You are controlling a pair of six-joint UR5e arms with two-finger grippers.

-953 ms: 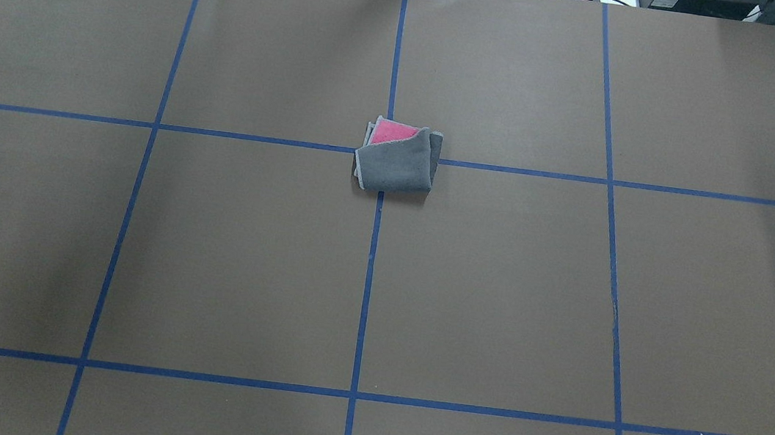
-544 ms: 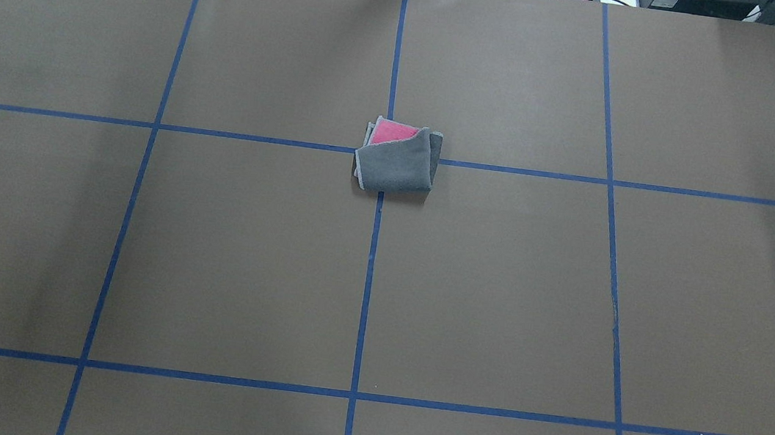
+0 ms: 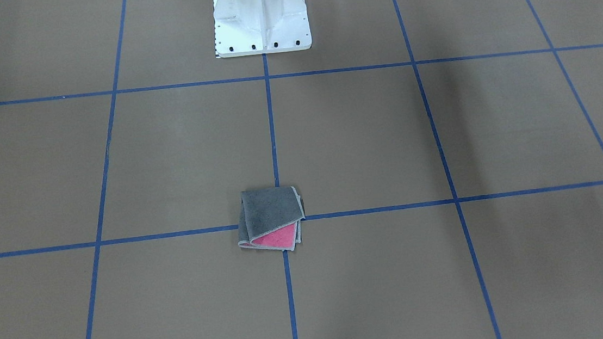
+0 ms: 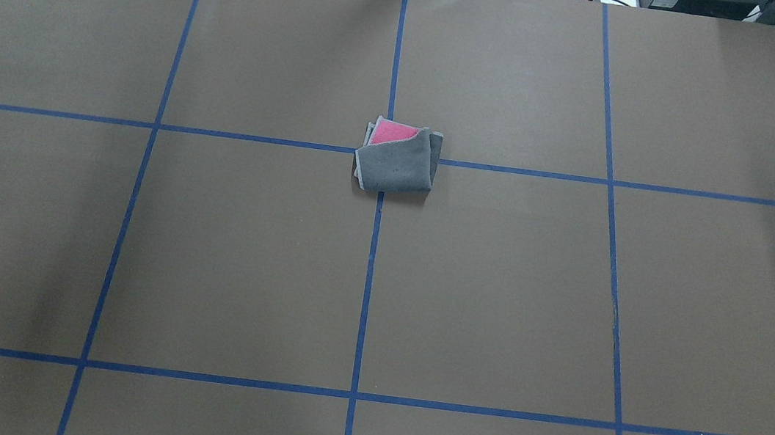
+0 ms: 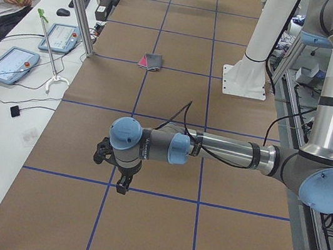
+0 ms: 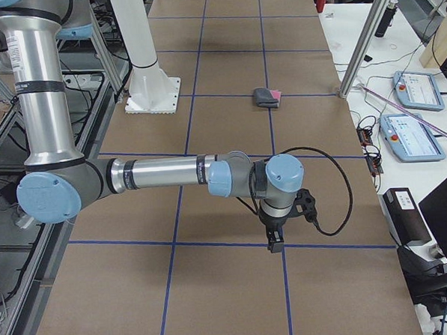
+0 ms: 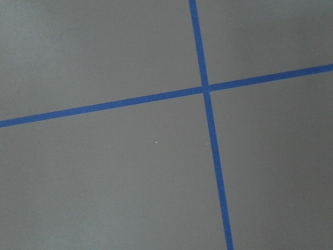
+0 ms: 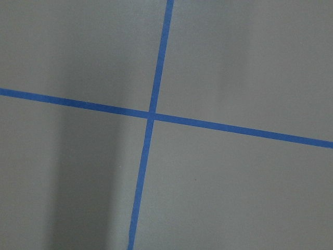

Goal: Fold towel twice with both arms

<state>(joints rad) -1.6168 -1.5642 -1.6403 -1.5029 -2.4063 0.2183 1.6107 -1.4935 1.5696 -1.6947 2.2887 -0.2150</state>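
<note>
Here, the left fingers and right fingers, whose spread cannot be told, hang over the desk well out to either side of the white pedestal, the folded towel lying straight before it.

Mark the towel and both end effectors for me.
towel (image 4: 393, 172), overhead view, grey top face.
left end effector (image 5: 122, 186), exterior left view, between fingertips.
right end effector (image 6: 276, 243), exterior right view, between fingertips.
</note>
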